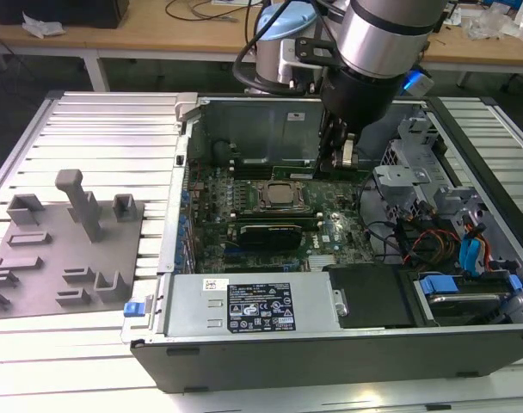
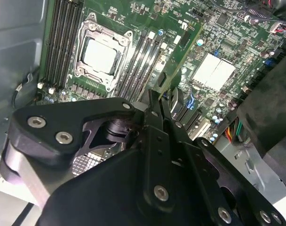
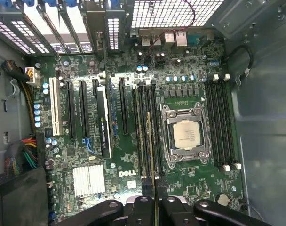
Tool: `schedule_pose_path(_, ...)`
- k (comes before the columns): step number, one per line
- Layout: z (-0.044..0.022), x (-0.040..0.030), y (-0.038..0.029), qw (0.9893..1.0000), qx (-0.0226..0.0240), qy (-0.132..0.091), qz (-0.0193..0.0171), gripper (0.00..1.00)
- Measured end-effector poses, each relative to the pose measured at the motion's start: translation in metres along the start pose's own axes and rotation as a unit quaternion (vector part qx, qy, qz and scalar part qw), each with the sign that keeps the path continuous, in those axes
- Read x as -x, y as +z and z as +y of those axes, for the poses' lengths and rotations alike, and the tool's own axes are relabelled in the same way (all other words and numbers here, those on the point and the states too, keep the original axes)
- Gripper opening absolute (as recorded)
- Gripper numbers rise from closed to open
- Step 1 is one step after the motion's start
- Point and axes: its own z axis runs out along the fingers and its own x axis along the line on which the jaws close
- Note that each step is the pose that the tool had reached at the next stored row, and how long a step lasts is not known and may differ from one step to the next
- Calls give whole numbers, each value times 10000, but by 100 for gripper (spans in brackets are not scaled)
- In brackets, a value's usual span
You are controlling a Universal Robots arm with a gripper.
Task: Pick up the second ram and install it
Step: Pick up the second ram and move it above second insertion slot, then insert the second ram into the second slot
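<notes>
My gripper (image 1: 342, 163) hangs inside the open computer case, over the motherboard (image 1: 330, 232) and just to the exterior view's right of the CPU socket (image 1: 279, 194). It is shut on the second ram (image 2: 180, 59), a thin green stick seen edge-on in the first wrist view and with its flat face at a slant in the second. In the first wrist view the second ram (image 3: 150, 150) runs along the bank of black memory slots (image 3: 144, 132) beside the CPU socket (image 3: 186, 134), and it sticks out from the gripper (image 3: 155, 195). Whether the stick touches a slot I cannot tell. Another slot bank (image 3: 220, 122) lies on the socket's other side.
A black card (image 3: 103, 117) stands in an expansion slot near the memory slots. The grey power supply (image 1: 244, 305) fills the case's near side. A drive cage (image 1: 408, 185) and loose cables (image 1: 433, 245) crowd the exterior view's right. A grey fixture plate (image 1: 64, 249) lies outside the case.
</notes>
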Motion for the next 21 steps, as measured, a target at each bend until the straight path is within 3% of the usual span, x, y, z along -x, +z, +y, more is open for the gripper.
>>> schedule_pose_path(8, 9, -5, 27, 10000, 0, 0, 0, 14)
schedule_pose_path(11, 70, -20, 109, 10000, 0, 0, 0, 14)
schedule_pose_path(13, 156, -31, 173, 10000, 0, 0, 2, 14)
schedule_pose_path(15, 218, 8, 267, 10000, -4, 2, 35, 14)
schedule_pose_path(16, 234, 34, 289, 10000, -7, -1, 83, 14)
schedule_pose_path(17, 256, 71, 314, 9999, -13, -26, 167, 14)
schedule_pose_path(21, 266, 109, 378, 9995, 11, -266, 188, 14)
